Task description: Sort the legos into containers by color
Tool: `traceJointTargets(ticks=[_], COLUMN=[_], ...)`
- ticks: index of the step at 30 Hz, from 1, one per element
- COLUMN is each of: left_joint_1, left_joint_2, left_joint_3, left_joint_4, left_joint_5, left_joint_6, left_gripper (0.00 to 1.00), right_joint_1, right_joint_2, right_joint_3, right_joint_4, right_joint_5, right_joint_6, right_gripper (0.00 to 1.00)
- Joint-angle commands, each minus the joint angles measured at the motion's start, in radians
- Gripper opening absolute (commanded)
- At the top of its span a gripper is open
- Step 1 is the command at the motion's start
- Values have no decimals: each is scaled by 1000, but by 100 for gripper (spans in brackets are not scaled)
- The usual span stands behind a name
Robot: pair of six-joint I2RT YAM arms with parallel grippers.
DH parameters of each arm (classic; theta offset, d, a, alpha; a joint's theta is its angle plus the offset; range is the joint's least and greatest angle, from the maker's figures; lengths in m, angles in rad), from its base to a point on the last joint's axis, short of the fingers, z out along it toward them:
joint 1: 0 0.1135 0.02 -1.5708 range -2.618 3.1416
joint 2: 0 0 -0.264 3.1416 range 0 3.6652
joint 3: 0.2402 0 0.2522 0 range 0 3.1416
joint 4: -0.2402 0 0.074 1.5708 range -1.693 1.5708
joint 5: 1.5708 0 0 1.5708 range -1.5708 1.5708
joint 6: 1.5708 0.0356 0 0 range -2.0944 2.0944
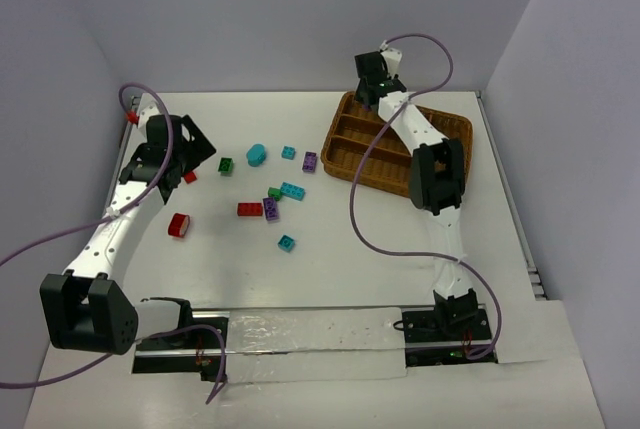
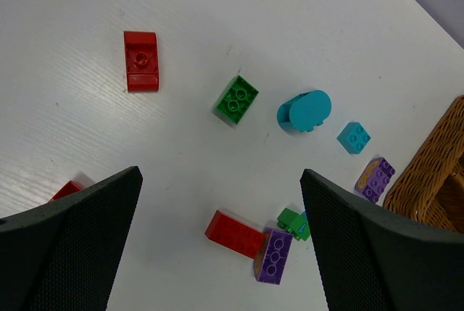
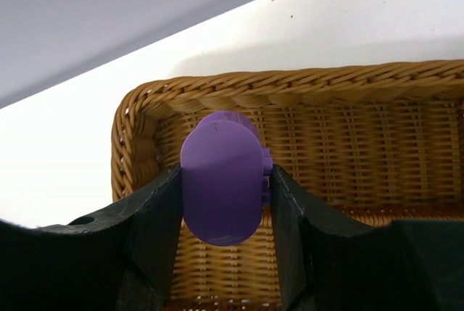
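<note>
- Overhead view: we see the wicker tray [image 1: 458, 124] at the far right of the white table [image 1: 330, 279], with the right gripper [image 1: 372, 87] above its far left corner. The loose legos [image 1: 292, 190] lie mid-table. A purple brick [image 1: 310, 161] sits just beside the tray's left rim. Farther left are a teal rounded lego [image 1: 256, 155] and a green brick [image 1: 226, 165]. Nearer the arms, a red brick [image 1: 250, 209] touches a second purple brick [image 1: 270, 209]. A red rounded lego [image 1: 180, 225] lies near the left arm [image 1: 115, 224].
- Left wrist view: the left gripper [image 2: 220, 180] hangs above the table, its fingers [image 2: 72, 246] spread wide with nothing between them. Below it we make out the green brick, the teal rounded lego and a red single-stud brick [image 2: 141, 70]. The red brick and second purple brick lie side by side between the fingers. The tray's edge shows at the right.
- Right wrist view: the right gripper's fingers [image 3: 145, 231] press on both sides of a purple rounded lego [image 3: 221, 180]. It is held upright over a corner compartment of the tray. We cannot tell whether it touches the weave.
</note>
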Motion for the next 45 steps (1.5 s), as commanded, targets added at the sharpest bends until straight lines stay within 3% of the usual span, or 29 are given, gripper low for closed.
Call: traceJointTargets(ticks=[1, 4, 8, 10, 17, 26, 31, 45], left_joint_1=[6, 6, 6, 6, 6, -71, -86, -86], left_joint_2=[8, 14, 19, 20, 5, 16, 24, -12], left_joint_3=[33, 34, 34, 33, 27, 42, 50, 35], left_joint_4=[17, 18, 21, 21, 18, 17, -4, -17], left_joint_5=[18, 20, 23, 24, 22, 1, -20, -44], left_joint_6=[10, 10, 8, 8, 7, 24, 15, 19], left_gripper=[99, 99, 99, 99, 99, 99, 99, 99], right_joint_1=[-11, -12, -13, -11, 15, 232, 378, 446], right_joint_2=[43, 53, 42, 20, -151, -406, -332, -93], right_joint_3=[82, 76, 67, 57, -27, -391, -324, -191], right_joint_4=[-27, -25, -22, -11, 22, 100, 34, -143], right_joint_5=[28, 27, 19, 16, 12, -54, -49, 90], right_joint_6=[-16, -17, -23, -30, -79, -116, -118, 170], right_gripper=[17, 27, 67, 76, 75, 74, 73, 70])
